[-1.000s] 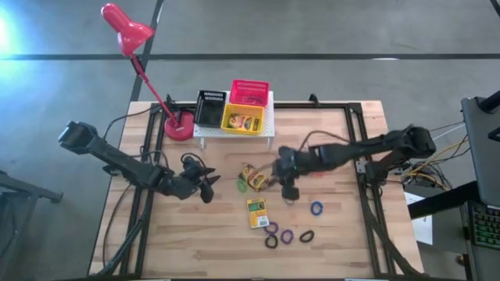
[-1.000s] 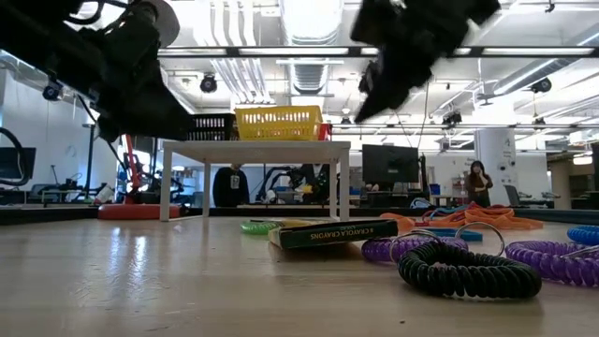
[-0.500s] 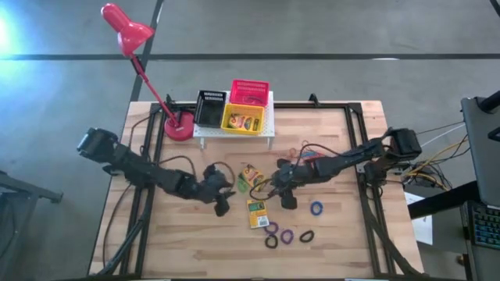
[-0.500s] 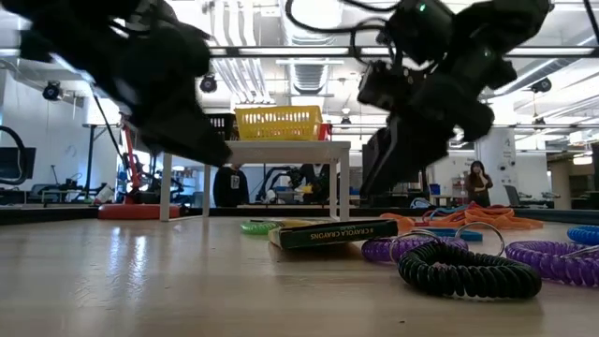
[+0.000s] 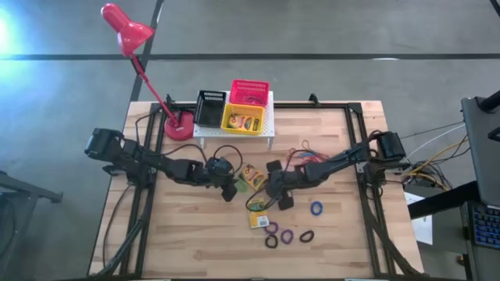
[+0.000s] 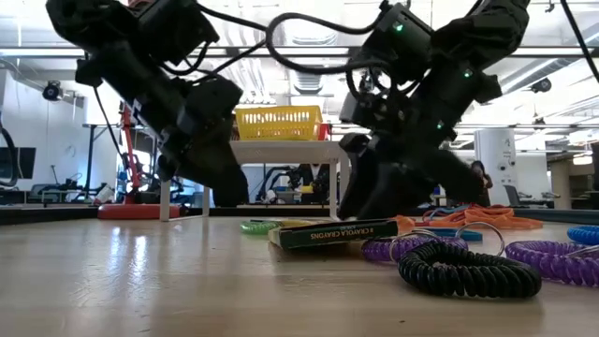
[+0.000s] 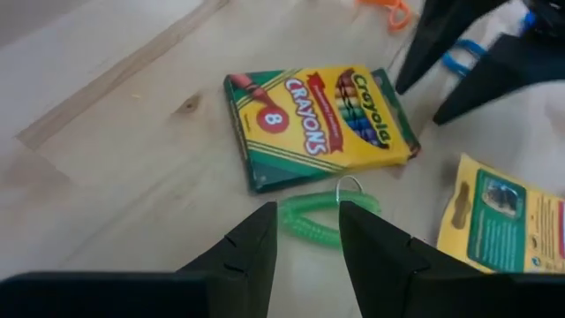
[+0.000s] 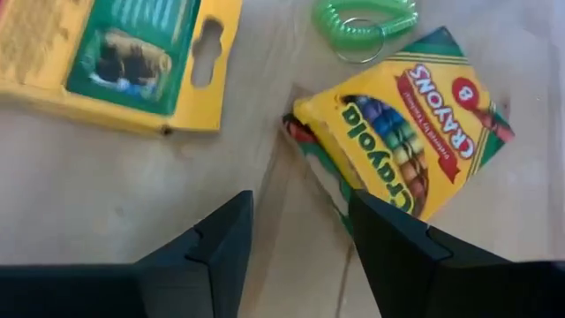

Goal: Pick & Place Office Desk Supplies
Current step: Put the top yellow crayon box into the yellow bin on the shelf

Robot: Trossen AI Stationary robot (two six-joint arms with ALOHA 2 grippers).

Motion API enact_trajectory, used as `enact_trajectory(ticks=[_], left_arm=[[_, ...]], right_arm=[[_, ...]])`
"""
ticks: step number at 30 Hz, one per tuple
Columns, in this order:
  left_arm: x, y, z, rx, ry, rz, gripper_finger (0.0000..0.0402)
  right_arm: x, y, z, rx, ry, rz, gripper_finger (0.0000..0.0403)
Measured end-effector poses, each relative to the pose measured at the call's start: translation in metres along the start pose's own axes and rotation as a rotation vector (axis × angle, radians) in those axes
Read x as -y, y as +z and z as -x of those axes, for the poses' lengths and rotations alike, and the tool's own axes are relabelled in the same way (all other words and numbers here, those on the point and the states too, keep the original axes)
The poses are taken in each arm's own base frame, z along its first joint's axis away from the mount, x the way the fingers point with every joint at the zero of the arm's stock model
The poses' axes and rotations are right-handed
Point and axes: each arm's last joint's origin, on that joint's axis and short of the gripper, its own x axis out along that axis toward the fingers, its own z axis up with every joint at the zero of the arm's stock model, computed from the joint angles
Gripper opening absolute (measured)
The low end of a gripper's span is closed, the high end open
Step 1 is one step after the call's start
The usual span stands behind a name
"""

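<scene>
A yellow-green crayon box (image 5: 251, 177) lies face up mid-table, and also shows in both wrist views (image 7: 318, 124) (image 8: 406, 124). A green coil ring (image 7: 327, 216) lies on the table beside it. A second crayon box (image 5: 258, 218) lies face down nearer the front (image 8: 124, 53). My left gripper (image 5: 228, 187) is open, low over the table, with the green ring just ahead of its fingertips (image 7: 305, 234). My right gripper (image 5: 273, 192) is open on the box's other side, its fingertips (image 8: 300, 234) by a corner of the face-up box. I see neither gripper touch anything.
A white stand (image 5: 269, 129) at the back carries black (image 5: 209, 108), red (image 5: 250, 91) and yellow (image 5: 242, 119) baskets. A red lamp (image 5: 180, 125) stands left of it. Orange rubber bands (image 5: 305, 152), a blue ring (image 5: 316, 208) and purple and black rings (image 5: 287, 236) lie to the right and front.
Both grippers have come down and inward toward the face-up crayon box. The left has gone toward the table's right edge, the right toward its left and near edges. Both have stayed open. The boxes and rings have kept their places.
</scene>
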Motion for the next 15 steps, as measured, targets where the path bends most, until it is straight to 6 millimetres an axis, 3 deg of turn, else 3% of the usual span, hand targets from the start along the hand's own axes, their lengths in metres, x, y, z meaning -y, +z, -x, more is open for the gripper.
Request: enact_trajectory(ticks=[8,15], left_arm=[[-0.001,-0.001,0.000,0.010,0.000,-0.001,0.0128],[0.001,0.001,0.000,0.035,-0.020,-0.005,0.0128]], right_arm=[[-0.003,0.008,-0.016,-0.034,-0.170,0.123,0.0141],[-0.004,0.009,-0.014,-0.057,-0.193,0.153,0.0027]])
